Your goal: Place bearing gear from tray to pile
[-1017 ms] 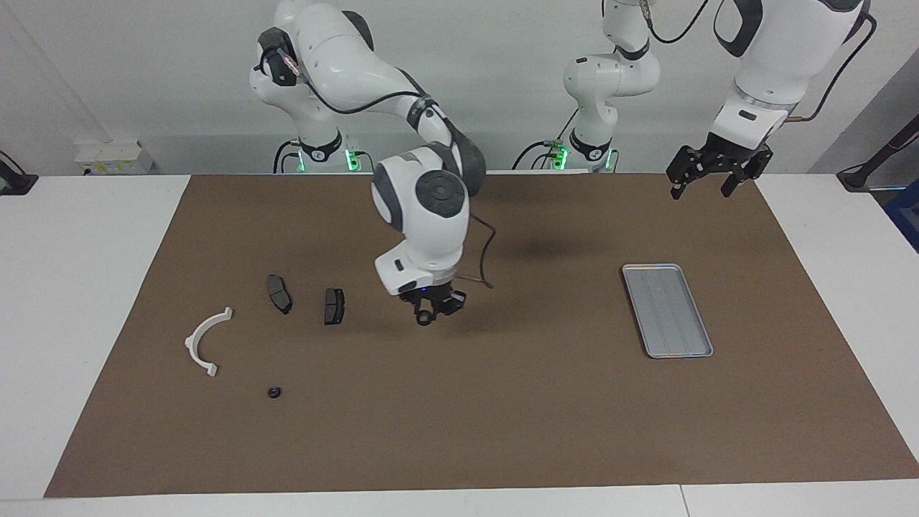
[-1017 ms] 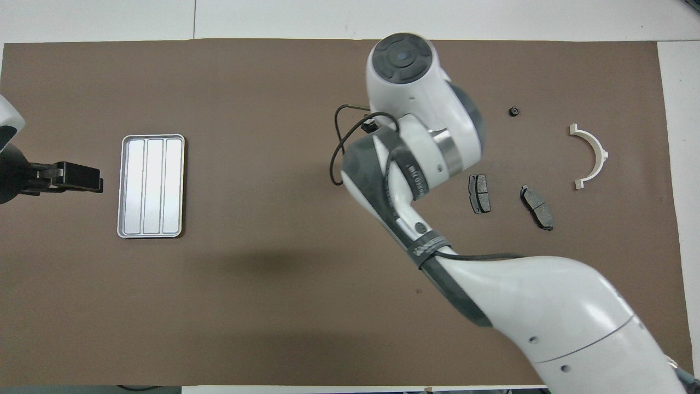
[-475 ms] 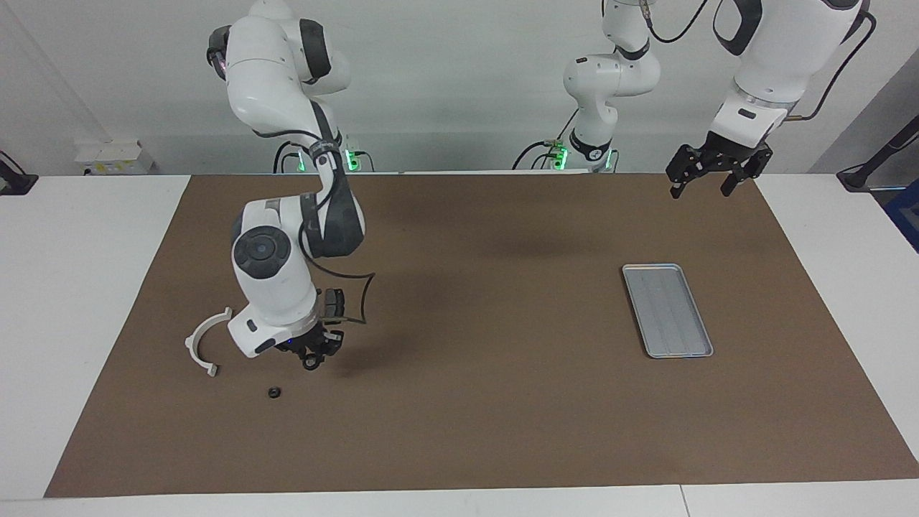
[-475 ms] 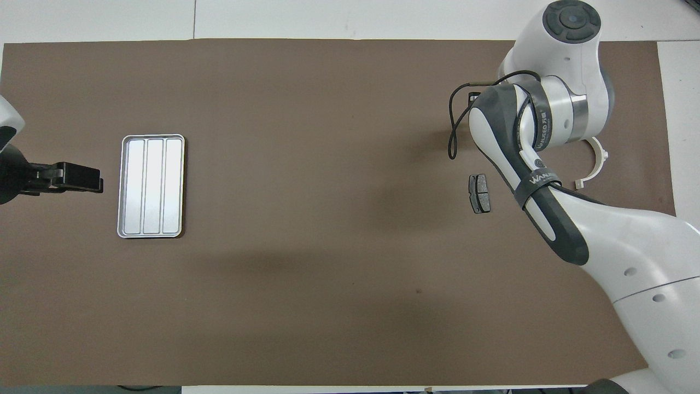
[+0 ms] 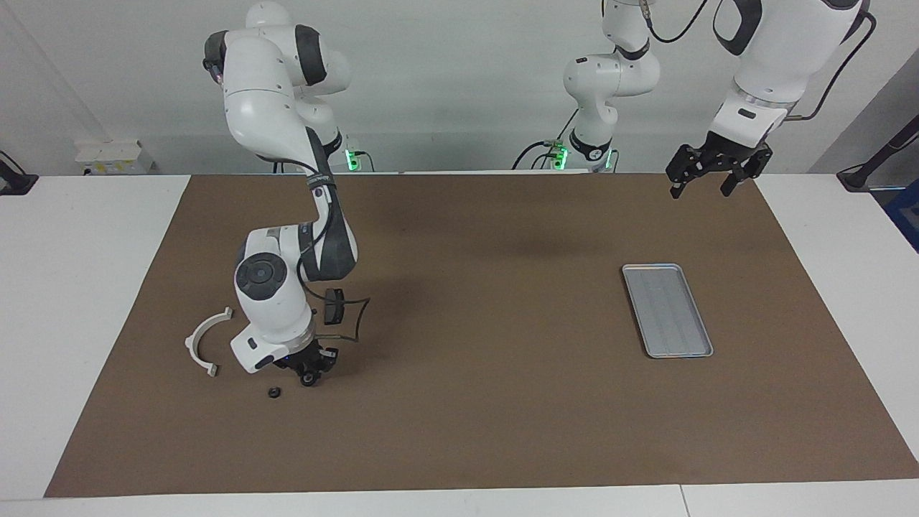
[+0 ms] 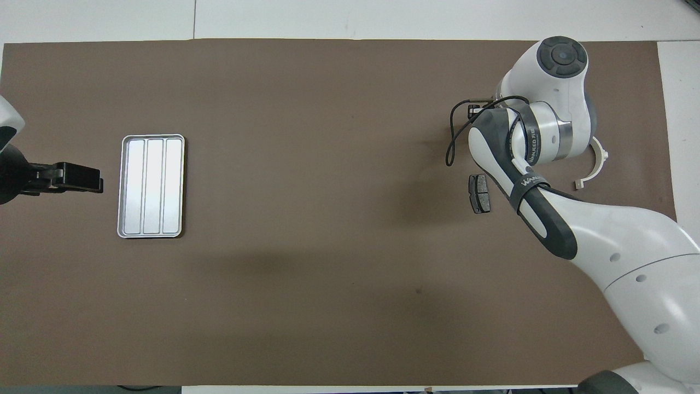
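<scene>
My right gripper [image 5: 310, 375] hangs low over the mat, shut on a small round black bearing gear [image 5: 310, 380]. It is beside another small black gear [image 5: 273, 393] that lies on the mat. Close by are the pile's white half-ring bracket [image 5: 204, 341] [image 6: 597, 158] and one dark brake pad [image 5: 332, 305] [image 6: 479, 193]. The second pad is hidden by the right arm. In the overhead view the arm covers the gripper and both gears. The silver ribbed tray [image 5: 668, 310] [image 6: 151, 186] is empty, toward the left arm's end. My left gripper [image 5: 707, 188] [image 6: 82, 178] waits open, in the air beside the tray.
A brown mat [image 5: 502, 416] covers most of the white table. The right arm's elbow and forearm [image 6: 547, 137] hang over the pile. A black cable loops off the right wrist [image 5: 352, 319].
The right arm has swung from over the middle of the mat to the pile with the gear in its gripper, then lowered a little. The left arm has not moved.
</scene>
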### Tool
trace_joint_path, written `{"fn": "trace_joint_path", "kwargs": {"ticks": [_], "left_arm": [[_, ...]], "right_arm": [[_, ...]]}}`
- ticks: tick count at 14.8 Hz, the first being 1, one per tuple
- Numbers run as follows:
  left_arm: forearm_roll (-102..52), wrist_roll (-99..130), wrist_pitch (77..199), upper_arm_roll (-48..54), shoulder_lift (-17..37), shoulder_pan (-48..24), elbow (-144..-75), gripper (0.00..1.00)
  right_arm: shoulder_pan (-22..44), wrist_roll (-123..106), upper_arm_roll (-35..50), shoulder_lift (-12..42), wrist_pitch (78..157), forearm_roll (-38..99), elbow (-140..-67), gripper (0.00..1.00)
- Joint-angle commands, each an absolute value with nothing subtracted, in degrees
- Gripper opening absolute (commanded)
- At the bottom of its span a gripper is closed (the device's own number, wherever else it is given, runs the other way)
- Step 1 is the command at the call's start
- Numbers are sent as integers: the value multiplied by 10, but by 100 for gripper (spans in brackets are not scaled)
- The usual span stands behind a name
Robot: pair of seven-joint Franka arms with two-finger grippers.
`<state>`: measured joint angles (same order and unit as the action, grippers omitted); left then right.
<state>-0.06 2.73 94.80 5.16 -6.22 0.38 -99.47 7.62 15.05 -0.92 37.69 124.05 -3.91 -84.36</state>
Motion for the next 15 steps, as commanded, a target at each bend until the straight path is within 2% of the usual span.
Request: {"fn": "trace_joint_path", "kwargs": {"ticks": [1,3,4,5,6,15], "left_arm": [[-2,25,947,48,-79,1,-1010,100],[-2,25,947,48,-79,1,-1010,100],[-2,25,947,48,-79,1,-1010,100],[-2,25,947,48,-79,1,-1010,100],[-2,25,948,48,-78,1,-1010,100],[-2,25,947,48,-79,1,-1010,100]], "right_arm": [[66,140,0,369,1280,-34,-877,0],[66,141,0,368,1281,-34,-881,0],[66,142,0,368,1282,-34,-881,22],[67,146,0,368,1283,-34,-881,72],[67,147,0,367,1282,-34,-880,100],[56,141,-1,325,1273,-34,-880,100]]}}
